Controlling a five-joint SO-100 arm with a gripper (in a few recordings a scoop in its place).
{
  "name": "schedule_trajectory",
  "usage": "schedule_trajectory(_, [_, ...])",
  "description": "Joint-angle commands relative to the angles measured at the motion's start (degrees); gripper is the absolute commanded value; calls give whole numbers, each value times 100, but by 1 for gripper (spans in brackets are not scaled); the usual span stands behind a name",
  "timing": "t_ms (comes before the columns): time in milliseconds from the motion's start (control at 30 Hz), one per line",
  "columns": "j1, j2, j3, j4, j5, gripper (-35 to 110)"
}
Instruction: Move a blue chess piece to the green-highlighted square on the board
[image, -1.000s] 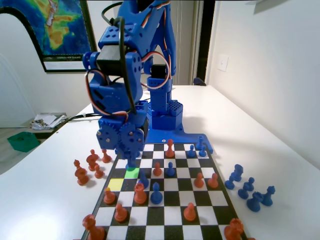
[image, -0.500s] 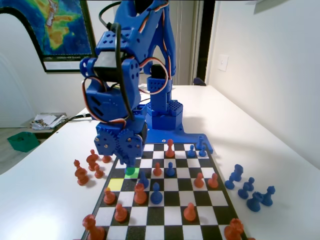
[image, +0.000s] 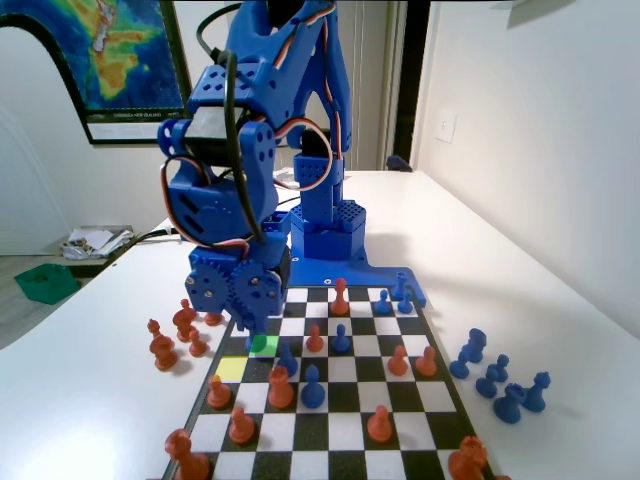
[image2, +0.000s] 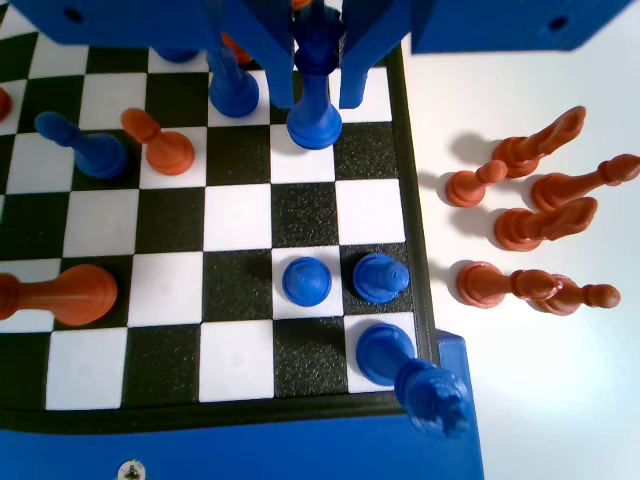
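Note:
In the wrist view the blue chess piece (image2: 315, 120) stands upright between my gripper's (image2: 318, 98) two jaws, which press close on either side of its stem. Its flared base is at or just above a square one column in from the board's (image2: 415, 215) right-hand edge; I cannot tell whether it touches. In the fixed view the gripper (image: 250, 332) hangs low at the board's (image: 330, 440) left side, right over the green-highlighted square (image: 266, 345), which it partly covers.
A yellow square (image: 230, 368) lies diagonally in front and to the left of the green one. Orange and blue pieces stand nearby on the board, among them a blue pawn (image: 313, 388) and an orange pawn (image: 280, 388). Captured orange pieces (image: 165, 345) lie off the left rim and blue ones (image: 500, 385) off the right.
The arm has barely moved, keeping the gripper and its piece at the green square, which is about as covered as before.

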Motion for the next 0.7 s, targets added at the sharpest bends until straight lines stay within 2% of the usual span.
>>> schedule_trajectory(0, [97,105,-62,18,-132,4])
schedule_trajectory(667, [-26,123,272,-246,-114,4])
